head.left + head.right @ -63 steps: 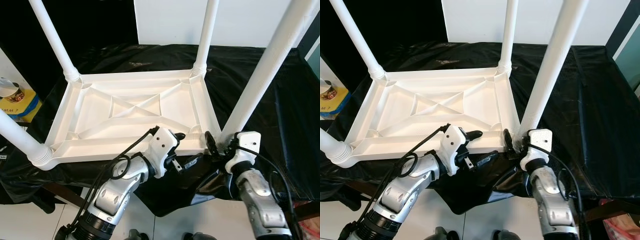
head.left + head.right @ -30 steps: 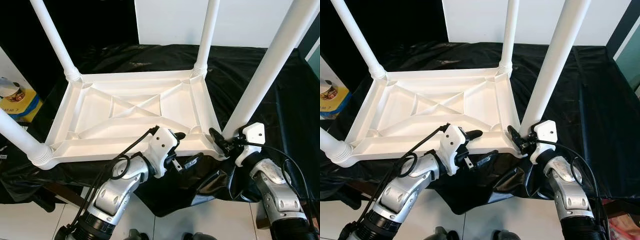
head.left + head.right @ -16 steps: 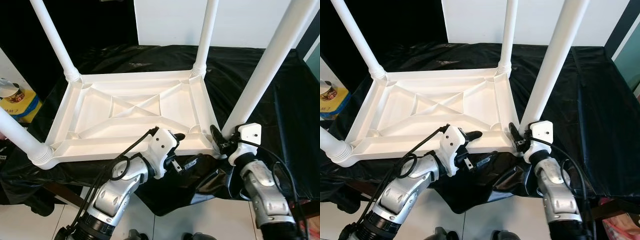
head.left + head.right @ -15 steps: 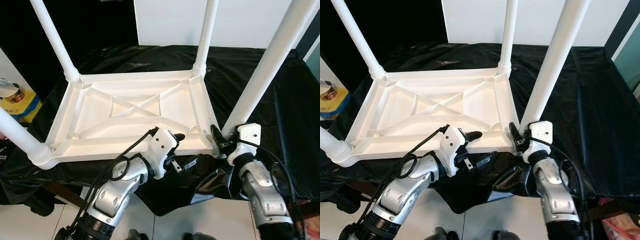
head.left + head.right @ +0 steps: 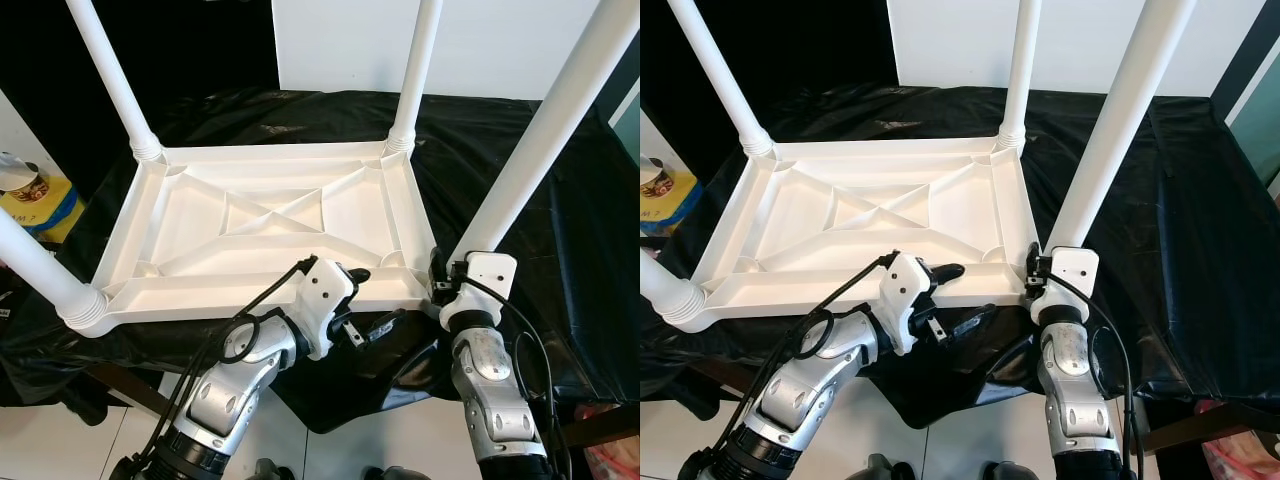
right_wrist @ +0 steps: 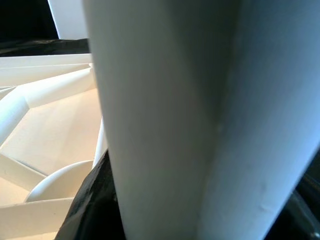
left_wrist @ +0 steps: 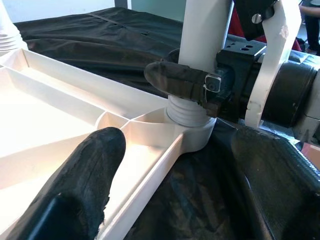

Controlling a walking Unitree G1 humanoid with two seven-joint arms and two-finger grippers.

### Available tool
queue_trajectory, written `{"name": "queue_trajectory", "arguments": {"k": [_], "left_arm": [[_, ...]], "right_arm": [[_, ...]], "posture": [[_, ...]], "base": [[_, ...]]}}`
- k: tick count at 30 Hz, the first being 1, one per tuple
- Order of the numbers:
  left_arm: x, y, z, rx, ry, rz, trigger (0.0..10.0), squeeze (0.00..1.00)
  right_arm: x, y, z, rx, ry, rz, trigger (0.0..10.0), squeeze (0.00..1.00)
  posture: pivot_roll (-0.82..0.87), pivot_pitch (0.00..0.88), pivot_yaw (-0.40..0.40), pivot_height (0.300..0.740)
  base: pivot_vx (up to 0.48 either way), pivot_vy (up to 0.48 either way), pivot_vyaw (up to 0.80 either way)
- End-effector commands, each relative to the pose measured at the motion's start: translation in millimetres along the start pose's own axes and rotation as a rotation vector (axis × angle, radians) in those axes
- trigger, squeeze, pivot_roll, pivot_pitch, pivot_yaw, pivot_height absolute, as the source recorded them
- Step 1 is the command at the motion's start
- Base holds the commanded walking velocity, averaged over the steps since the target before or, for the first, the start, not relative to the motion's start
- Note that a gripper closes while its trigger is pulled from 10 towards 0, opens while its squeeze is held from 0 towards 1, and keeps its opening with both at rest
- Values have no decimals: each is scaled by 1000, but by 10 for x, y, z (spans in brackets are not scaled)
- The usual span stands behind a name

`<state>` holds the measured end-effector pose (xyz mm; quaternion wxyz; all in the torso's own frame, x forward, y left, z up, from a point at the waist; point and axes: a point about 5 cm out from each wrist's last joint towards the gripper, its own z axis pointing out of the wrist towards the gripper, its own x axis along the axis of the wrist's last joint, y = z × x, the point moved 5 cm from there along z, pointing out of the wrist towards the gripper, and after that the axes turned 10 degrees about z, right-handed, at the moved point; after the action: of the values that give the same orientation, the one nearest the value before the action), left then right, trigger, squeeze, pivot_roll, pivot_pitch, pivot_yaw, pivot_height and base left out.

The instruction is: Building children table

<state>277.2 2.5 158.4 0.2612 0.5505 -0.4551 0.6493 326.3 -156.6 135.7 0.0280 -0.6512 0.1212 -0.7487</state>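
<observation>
1. The white plastic children's table (image 5: 270,215) lies upside down on a black sheet (image 5: 540,250) that covers the work surface, and I place everything else from that tabletop.
2. Its ribbed underside faces up, with diagonal braces crossing at the middle.
3. Four white legs stand up from its corners: the far-left leg (image 5: 110,80), the far-right leg (image 5: 412,75), the near-left leg (image 5: 45,280) and the near-right leg (image 5: 540,135).
4. The near-right leg stands in a threaded collar (image 7: 190,112) at the tabletop's near-right corner socket.
5. The right gripper (image 5: 440,283) is at that corner, right at the foot of the near-right leg. In the left wrist view one black finger (image 7: 175,80) lies across the leg just above the collar, and the right wrist view has the leg close up between dark fingers, so the gripper is closed around the leg.
6. The left gripper (image 5: 368,300) sits at the tabletop's near edge, a little to the left of that same corner. Its fingers are spread wide: one fingertip (image 5: 358,273) rests over the rim on the tabletop's inner side, the other (image 5: 385,322) hangs outside the rim over the black sheet. It grips nothing.
7. Beyond the tabletop's far edge stands a white panel (image 5: 340,45) against a dark background.
8. Off the tabletop's left side, past the sheet, a round tub (image 5: 20,180) sits on a yellow and blue box (image 5: 45,210).
9. Pale floor (image 5: 50,450) shows below the sheet's near edge.
</observation>
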Motion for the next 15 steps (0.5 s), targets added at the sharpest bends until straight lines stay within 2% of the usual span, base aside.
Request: {"name": "queue_trajectory", "arguments": {"k": [1, 15], "left_arm": [[-6, 53, -2, -16, -8, -4, 10000, 0], [-12, 79, -4, -29, -9, -3, 10000, 0]], "right_arm": [[-343, 112, -102, -51, -146, -8, 10000, 0], [-330, 69, -128, -64, -141, -16, 10000, 0]], "posture": [[-88, 120, -1, 740], [-92, 112, 2, 740]], "base": [[0, 0, 0], [0, 0, 0]]}}
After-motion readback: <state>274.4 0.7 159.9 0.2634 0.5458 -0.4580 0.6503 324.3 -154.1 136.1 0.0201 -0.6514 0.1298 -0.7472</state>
